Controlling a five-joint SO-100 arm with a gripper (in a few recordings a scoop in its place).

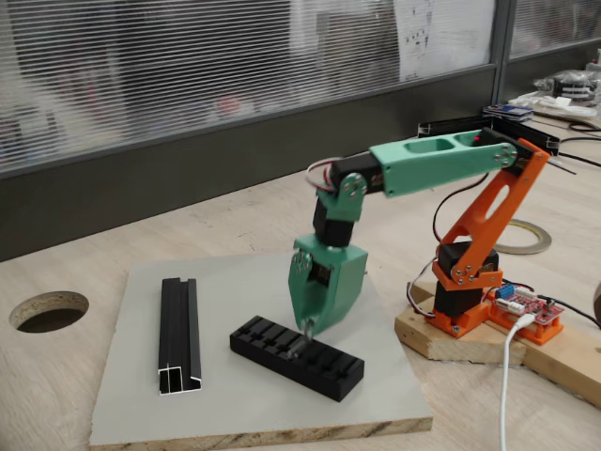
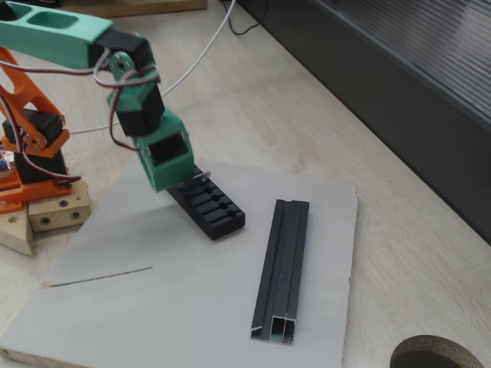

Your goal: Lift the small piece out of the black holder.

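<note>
Green gripper (image 1: 306, 331) sits directly over the black holder (image 1: 297, 356), tip at its slots. Small silver piece (image 2: 202, 175) at holder's top, between gripper's fingertips. Jaw state: closed on the piece.

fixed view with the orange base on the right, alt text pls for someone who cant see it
A green and orange robot arm reaches down so its end effector meets the top of a slotted black holder on a grey board. A long black channel rail lies to the left on the same board. A round hole is cut in the wooden table.
</note>
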